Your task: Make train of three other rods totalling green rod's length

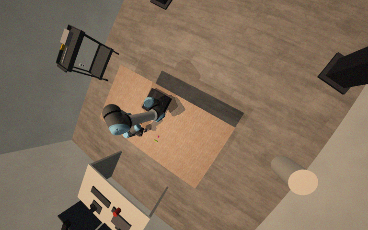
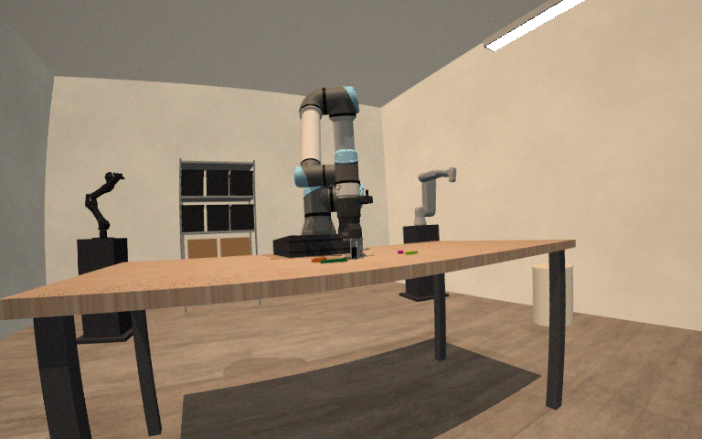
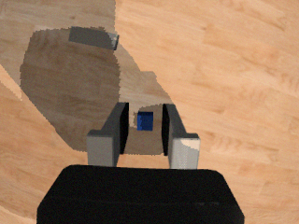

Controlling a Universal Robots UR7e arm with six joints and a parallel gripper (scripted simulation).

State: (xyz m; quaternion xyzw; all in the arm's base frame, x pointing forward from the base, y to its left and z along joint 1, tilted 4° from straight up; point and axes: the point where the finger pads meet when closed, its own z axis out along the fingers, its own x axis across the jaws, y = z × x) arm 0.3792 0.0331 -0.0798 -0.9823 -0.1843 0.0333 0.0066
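Note:
My gripper (image 3: 145, 119) (image 2: 356, 251) (image 1: 142, 131) is open and low over the wooden table (image 2: 181, 280) (image 1: 194, 148). A small blue rod (image 3: 145, 121) lies on the table between the fingers, with a gap on each side. A grey rod (image 3: 93, 37) lies a little beyond the fingertips to the left, in the arm's shadow. In the exterior view, an orange rod (image 2: 318, 260) and the green rod (image 2: 335, 261) lie just left of the gripper. A magenta rod (image 2: 399, 251) (image 1: 158, 136) and a lime rod (image 2: 410, 251) (image 1: 155, 140) lie farther right.
The arm's black base plate (image 2: 311, 245) (image 1: 163, 98) stands on the table right behind the rods. The arm's elbow (image 1: 114, 116) hangs over the table's left edge in the top view.

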